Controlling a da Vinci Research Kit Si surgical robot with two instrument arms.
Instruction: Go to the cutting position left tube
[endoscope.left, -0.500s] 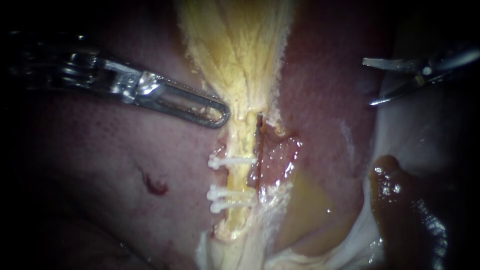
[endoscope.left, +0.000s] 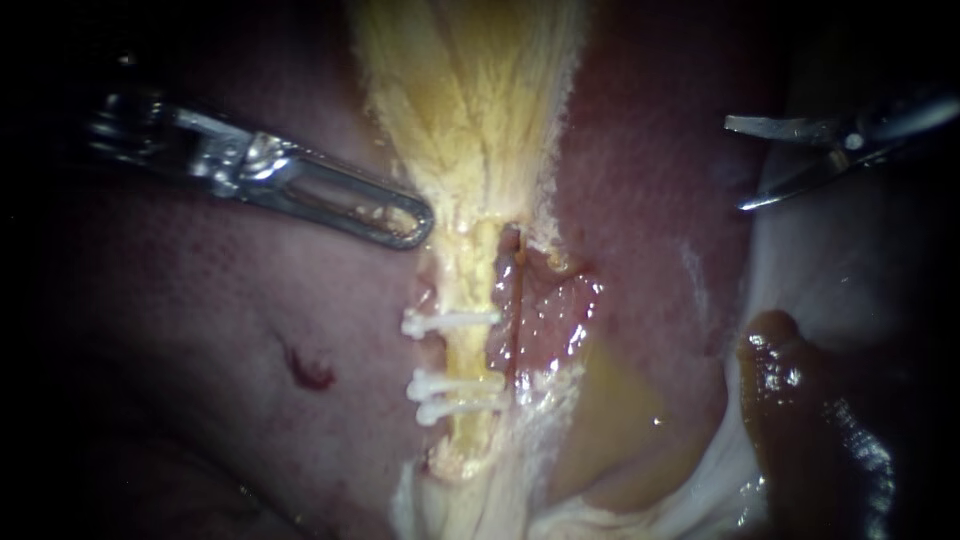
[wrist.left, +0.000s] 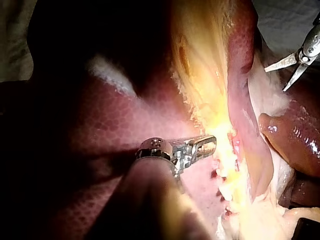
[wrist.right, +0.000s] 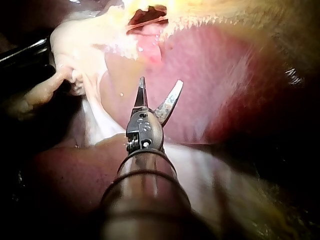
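The left tube (endoscope.left: 470, 352), a yellow strand running near to far at the centre of the field, is crossed by three white clips (endoscope.left: 452, 385): one alone on the far side, two close together on the near side, with a bare stretch of tube between them. Its far end is lost in the fan of yellow tissue (endoscope.left: 470, 110) and its near end is buried in pale, ragged tissue.

The left instrument (endoscope.left: 405, 218) is seen entering from the left. Its windowed jaws are pressed together on the left edge of the yellow tissue, just beyond the far clip. How much tissue is pinched is hard to make out, and the shaft is swallowed by shadow.

The right instrument (endoscope.left: 735, 165) is held well apart from the tube, over at the right. Its two thin blades are spread, with nothing between them, and its shaft is cut off by the edge of the view.

The red-pink liver (endoscope.left: 200, 330) fills the left, its outer reaches darkened. A glossy brown mass (endoscope.left: 800, 400) lies at the near right, partly in shadow. A wet, reddish patch just right of the tube is blurred by glare.
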